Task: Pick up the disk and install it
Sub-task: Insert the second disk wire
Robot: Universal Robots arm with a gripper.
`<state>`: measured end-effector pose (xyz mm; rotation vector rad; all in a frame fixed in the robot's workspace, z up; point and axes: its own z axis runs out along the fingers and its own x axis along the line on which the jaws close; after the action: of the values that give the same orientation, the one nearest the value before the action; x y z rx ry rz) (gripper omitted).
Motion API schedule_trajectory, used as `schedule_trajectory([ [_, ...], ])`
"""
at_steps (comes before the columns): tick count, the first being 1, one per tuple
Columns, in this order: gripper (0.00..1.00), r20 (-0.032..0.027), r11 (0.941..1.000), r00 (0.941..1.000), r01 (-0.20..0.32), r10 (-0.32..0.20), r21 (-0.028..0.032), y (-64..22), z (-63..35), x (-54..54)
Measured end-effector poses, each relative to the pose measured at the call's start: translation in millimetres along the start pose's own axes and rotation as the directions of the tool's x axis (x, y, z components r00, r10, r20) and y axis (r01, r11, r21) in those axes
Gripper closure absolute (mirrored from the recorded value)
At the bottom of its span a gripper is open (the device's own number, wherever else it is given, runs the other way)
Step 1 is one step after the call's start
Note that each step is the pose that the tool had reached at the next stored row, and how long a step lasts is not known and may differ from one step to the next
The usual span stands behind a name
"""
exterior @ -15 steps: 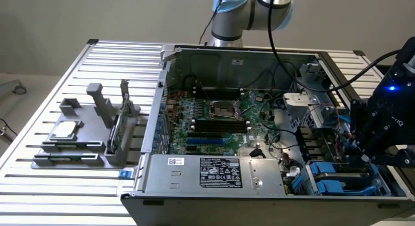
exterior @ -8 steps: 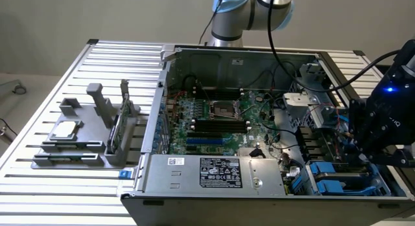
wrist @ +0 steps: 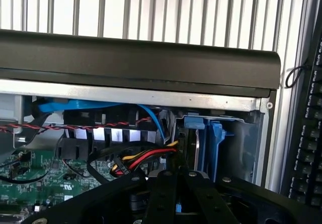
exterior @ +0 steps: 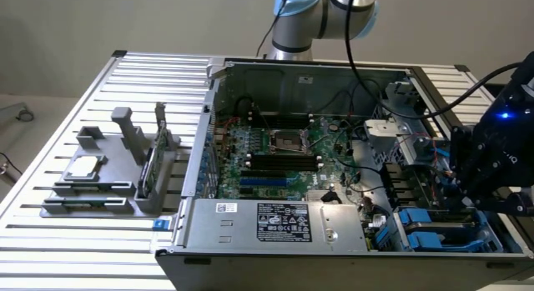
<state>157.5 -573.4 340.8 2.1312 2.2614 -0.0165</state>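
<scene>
At the lower right of the exterior view, the black gripper [exterior: 472, 200] hangs over the drive bay corner of the open grey metal computer case [exterior: 250, 250]. Directly under it stand the blue plastic carrier rails of the disk [exterior: 432, 228], a flat silver-grey hard drive seated on edge in the bay. In the wrist view the disk [wrist: 201, 146] sits at lower centre-right, blue rails upright against the case wall, its top edge running down between the black gripper [wrist: 177, 196] parts. The claw is closed. By my judgement the disk already sits in its slot, so installation looks nearly finished.
</scene>
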Motion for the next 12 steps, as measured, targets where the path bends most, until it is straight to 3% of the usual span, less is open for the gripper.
schedule_trajectory([
  [5, 0.89, -0.0009, 1.0, 1.0, -0.001, 0.001, 0.0014, 0.1, -14.8, -1.1],
  [12, 0.89, -0.0007, 1.0, 1.0, -0.003, 0.003, 0.0016, 0.2, -43.0, -2.0],
])
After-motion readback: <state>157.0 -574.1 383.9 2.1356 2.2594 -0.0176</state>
